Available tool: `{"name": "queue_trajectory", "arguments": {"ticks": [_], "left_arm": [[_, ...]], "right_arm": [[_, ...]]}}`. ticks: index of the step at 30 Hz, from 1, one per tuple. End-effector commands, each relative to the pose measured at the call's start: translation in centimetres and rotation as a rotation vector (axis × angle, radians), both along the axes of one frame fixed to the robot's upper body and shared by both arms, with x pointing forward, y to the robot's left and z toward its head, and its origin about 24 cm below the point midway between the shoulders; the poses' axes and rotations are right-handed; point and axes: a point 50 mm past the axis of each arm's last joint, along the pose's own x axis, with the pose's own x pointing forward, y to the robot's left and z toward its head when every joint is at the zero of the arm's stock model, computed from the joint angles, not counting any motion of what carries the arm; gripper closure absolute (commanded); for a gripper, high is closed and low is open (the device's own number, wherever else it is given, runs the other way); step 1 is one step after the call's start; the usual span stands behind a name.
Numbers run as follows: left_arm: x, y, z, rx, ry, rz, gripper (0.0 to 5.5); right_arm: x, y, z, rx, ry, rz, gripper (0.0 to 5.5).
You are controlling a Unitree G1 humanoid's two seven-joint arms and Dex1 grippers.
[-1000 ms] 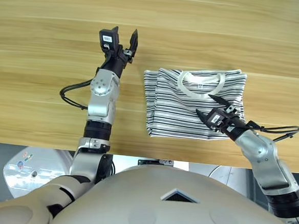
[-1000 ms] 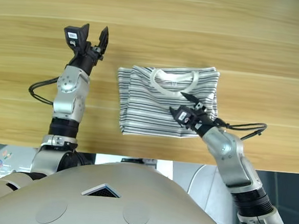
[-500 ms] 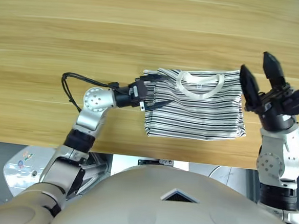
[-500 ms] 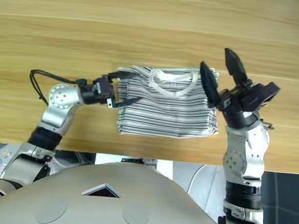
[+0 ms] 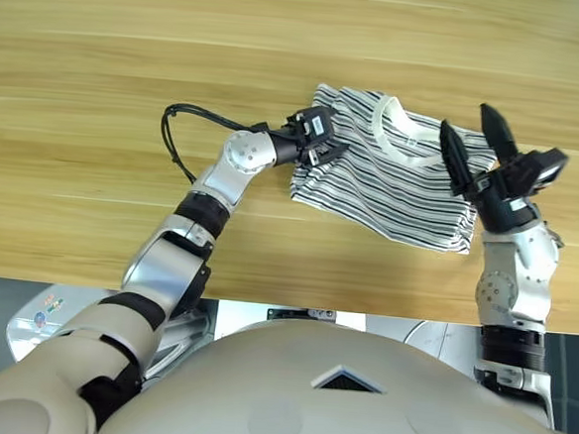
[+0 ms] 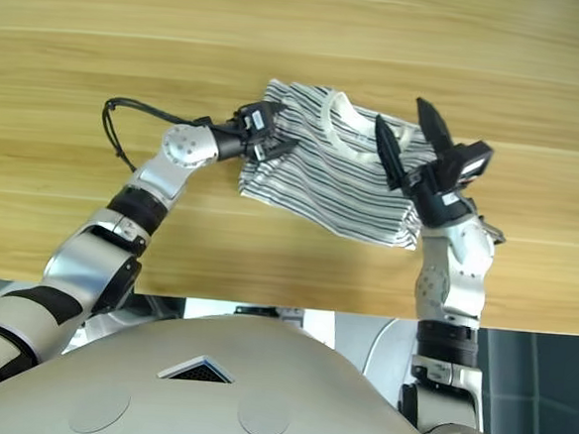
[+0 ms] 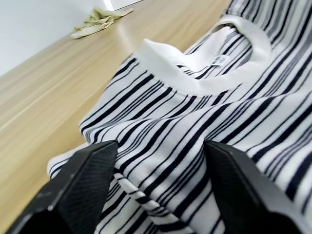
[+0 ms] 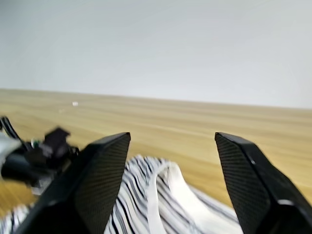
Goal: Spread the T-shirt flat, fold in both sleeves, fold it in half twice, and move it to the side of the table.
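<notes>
T-shirt [image 5: 391, 179], folded, is lying on the bench [image 5: 132, 47], long axis running from the left end effector [image 5: 315, 141], spread astride one edge, to the right end effector [image 5: 467, 122], hanging wide open beside the opposite edge.

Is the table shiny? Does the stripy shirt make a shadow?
Left eye view: soft, even light, no bright glare on the table; the T-shirt casts just a faint shadow along its near edge. Left wrist view: the wood has a pale sheen.
</notes>
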Motion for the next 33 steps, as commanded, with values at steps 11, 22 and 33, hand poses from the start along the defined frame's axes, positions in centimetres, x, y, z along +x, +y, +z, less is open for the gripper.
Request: {"name": "queue_trajectory", "arguments": {"ticks": [11, 22, 33], "left_arm": [[-12.8, 6.9, -6.5, -0.131, 0.388, 0.508, 2.24], [-19.4, 6.1, 2.7, -0.547, 0.320, 0.328, 2.24], [-10.7, 6.7, 4.8, -0.533, 0.032, 0.359, 2.24]], "right_arm": [[-2.2, 2.5, -1.6, -0.179, 0.043, 0.069, 2.28], [-7.6, -3.8, 0.8, -0.559, 0.008, 0.171, 2.28], [-10.0, -6.4, -6.4, -0.766, 0.294, 0.175, 2.28]]}}
